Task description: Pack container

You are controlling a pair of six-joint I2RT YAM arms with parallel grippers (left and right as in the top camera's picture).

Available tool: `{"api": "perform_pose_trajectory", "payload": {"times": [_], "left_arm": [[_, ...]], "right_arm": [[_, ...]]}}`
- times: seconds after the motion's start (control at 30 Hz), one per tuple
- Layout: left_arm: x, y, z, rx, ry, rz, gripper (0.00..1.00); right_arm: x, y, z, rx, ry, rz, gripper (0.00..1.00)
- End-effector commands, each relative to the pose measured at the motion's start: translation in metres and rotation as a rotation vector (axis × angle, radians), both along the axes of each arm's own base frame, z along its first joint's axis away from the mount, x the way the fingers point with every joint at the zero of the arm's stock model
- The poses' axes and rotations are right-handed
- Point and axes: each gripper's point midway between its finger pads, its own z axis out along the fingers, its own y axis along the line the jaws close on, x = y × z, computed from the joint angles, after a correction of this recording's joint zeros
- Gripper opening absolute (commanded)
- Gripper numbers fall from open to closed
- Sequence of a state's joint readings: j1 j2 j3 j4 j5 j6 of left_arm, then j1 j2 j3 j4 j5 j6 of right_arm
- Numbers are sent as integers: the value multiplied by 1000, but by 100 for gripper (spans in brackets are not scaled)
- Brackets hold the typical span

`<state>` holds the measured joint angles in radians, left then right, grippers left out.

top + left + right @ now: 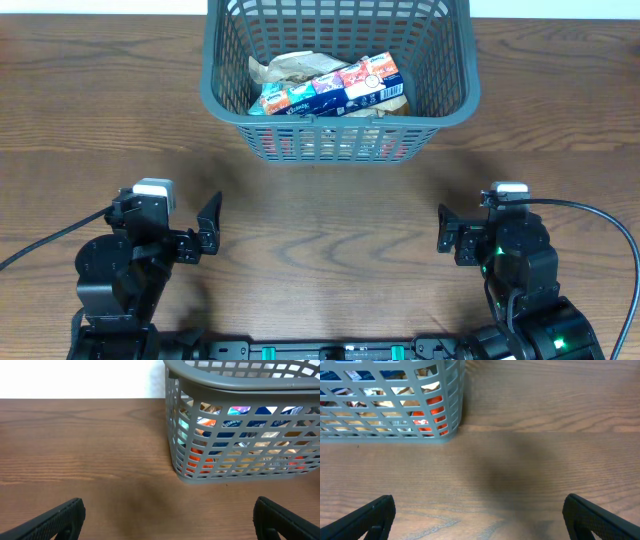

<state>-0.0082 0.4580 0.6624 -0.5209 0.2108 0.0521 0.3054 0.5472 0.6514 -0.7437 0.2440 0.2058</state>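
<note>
a brown wooden table [320, 230] is filling the overhead view, its grain running side to side. the container [340, 122], a large grey lattice basket with a thick rim, is sitting at the far middle of the table, well apart from both arms, its near wall facing them. snack packets [330, 88] are lying inside it on the bottom, a blue, white and red one stretching across crumpled tan wrappers; orange, blue and tan are showing through the slots in both wrist views. the left gripper [170, 515] is held high at the near left with its black fingers [60, 517] spread wide and nothing between them. the right gripper [480, 515] is sitting at the near right, its jaws likewise wide apart and gripping nothing. a black cable [600, 215] is looping off the right arm toward the table's edge.
</note>
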Motion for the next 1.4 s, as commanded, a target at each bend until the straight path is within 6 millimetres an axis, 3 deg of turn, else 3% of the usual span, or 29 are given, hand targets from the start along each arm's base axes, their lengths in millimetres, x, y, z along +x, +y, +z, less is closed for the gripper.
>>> {"api": "perform_pose_trajectory", "payload": {"times": [0.0,0.1,0.2,0.5,0.87,1.37], "left_arm": [[-1,-2,1,0,-6,-12,99],[-1,-2,1,0,-6,-12,99],[-1,-2,1,0,-6,-12,99],[-1,-2,1,0,-6,-12,99],[-1,-2,1,0,-6,-12,99],[-1,-2,1,0,-6,-12,99]], "right_arm": [[-1,0,-1,6,-1,-11,99],[-1,-1,-2,4,2,-12,99],[-5,-14,0,-37,-5,-46,99],[-5,-33,34,-31,-260,-100,99],[10,-27,17,23,-474,-36,99],[11,-36,-7,26,-556,-62,99]]}}
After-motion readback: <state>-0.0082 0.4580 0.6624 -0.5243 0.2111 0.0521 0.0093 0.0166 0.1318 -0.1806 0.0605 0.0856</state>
